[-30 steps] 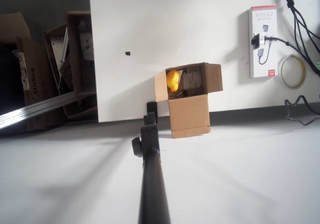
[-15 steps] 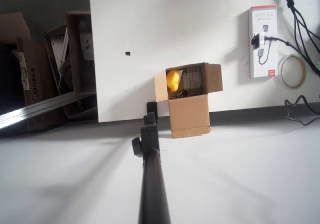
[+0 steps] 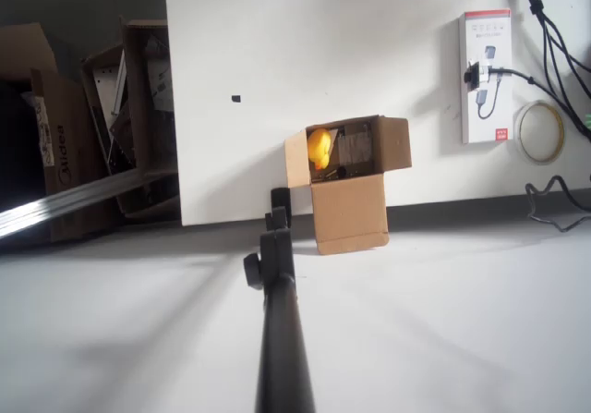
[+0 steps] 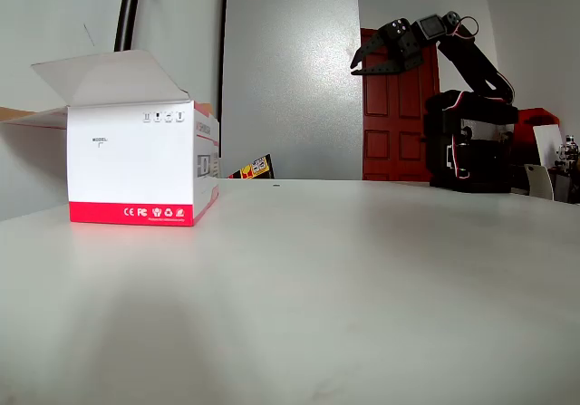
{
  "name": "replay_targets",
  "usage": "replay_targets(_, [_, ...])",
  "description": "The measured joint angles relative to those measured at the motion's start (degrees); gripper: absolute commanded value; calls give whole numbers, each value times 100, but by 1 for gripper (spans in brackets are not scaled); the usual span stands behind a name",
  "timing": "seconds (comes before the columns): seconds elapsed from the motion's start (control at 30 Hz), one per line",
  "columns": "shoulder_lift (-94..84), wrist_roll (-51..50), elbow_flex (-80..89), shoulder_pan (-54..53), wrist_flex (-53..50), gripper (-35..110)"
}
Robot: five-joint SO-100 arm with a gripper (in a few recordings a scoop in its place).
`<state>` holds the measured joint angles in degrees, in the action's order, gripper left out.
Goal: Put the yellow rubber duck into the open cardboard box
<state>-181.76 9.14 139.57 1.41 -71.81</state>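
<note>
One white table [image 3: 369,62] carries one open cardboard box [image 3: 349,196], light brown inside, white and red outside, flaps spread, near the table's six o'clock edge in the overhead view. One yellow rubber duck [image 3: 319,148], small, rounded and bright, sits inside it at the nine o'clock side. One white-and-red package [image 3: 486,76] lies at three o'clock. In the fixed view the black arm's gripper [image 4: 370,57] hangs raised and apart from everything, fingers slightly parted, holding nothing, before a red door [image 4: 394,106].
</note>
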Motion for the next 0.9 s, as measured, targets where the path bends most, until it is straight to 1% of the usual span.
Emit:
replay_targets(0.23, [-325, 132, 773, -18, 237, -1])
replay_targets(0.57, [-316, 141, 2461, 0, 1248, -1])
replay_targets(0.9, [-299, 18, 3384, 18, 1345, -1])
